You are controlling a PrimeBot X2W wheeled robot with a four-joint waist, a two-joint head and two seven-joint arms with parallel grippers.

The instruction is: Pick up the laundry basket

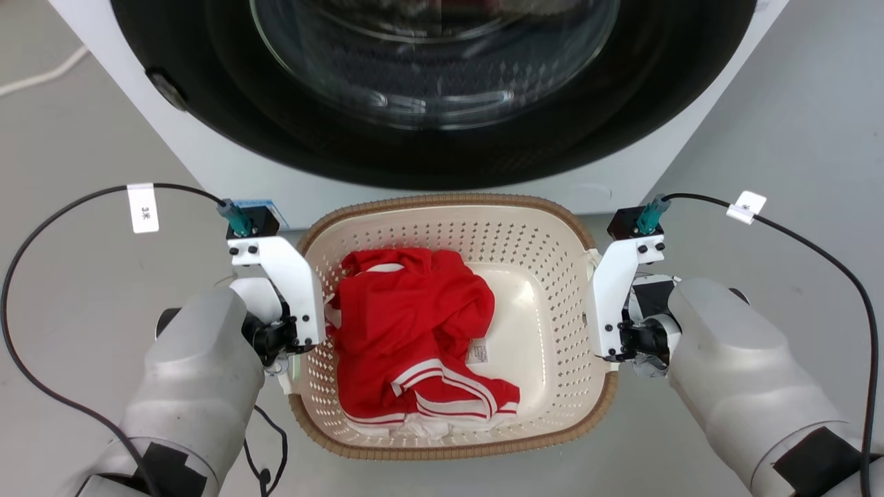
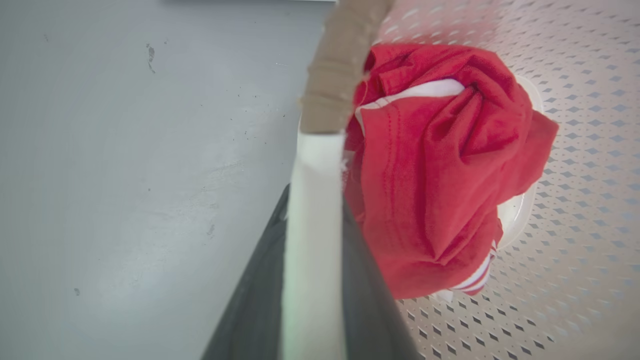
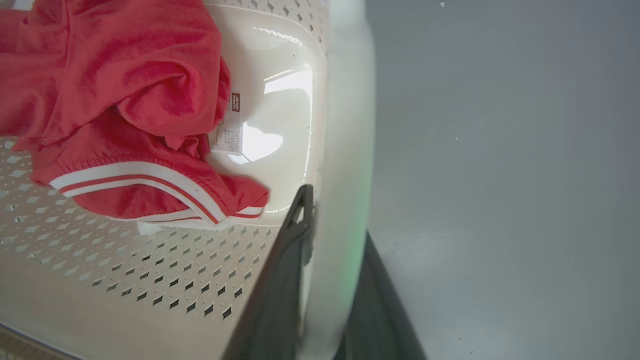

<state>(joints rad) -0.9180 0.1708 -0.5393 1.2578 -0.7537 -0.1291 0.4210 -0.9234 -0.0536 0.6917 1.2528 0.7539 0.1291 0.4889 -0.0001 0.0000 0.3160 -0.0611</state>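
The laundry basket (image 1: 539, 262), cream with perforated walls and a brown woven-look rim, sits in front of the washer with a red garment (image 1: 407, 324) inside. My left gripper (image 1: 304, 348) is at its left side. In the left wrist view the two dark fingers of that gripper (image 2: 315, 210) are shut on the white side handle (image 2: 315, 165). My right gripper (image 1: 611, 348) is at the right side. In the right wrist view its dark fingers (image 3: 300, 260) clamp the other white handle (image 3: 345, 150). I cannot tell whether the basket rests on the floor.
The white washer (image 1: 228, 166) with its round dark door (image 1: 442, 83) stands right behind the basket. Grey floor (image 1: 780, 138) lies open on both sides. Black cables (image 1: 62, 207) loop out from each wrist.
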